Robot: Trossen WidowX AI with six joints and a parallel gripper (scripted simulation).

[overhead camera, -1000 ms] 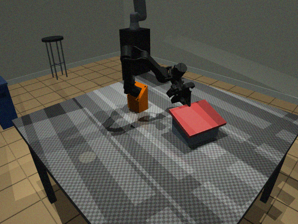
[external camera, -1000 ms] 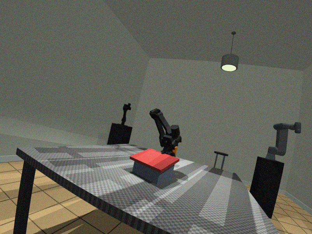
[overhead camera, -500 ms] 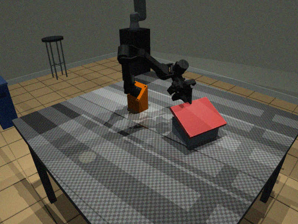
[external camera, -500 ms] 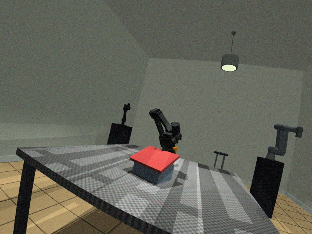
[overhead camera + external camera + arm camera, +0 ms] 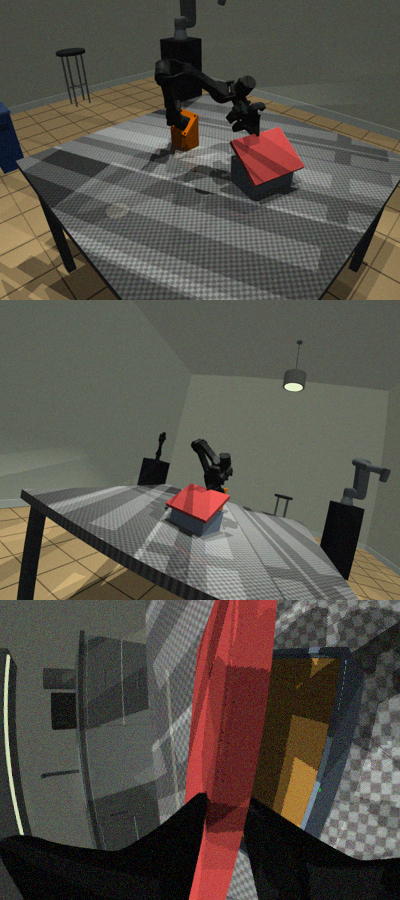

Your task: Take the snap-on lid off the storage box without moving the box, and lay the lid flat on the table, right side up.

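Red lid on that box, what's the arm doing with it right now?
The gripper is shut on the arm-side edge of the red lid and has that edge raised. The lid sits tilted, its far edge low on the blue-grey box. In the wrist view the box's opening shows beside the lid. The box rests on the table; the lid is not yet laid down.
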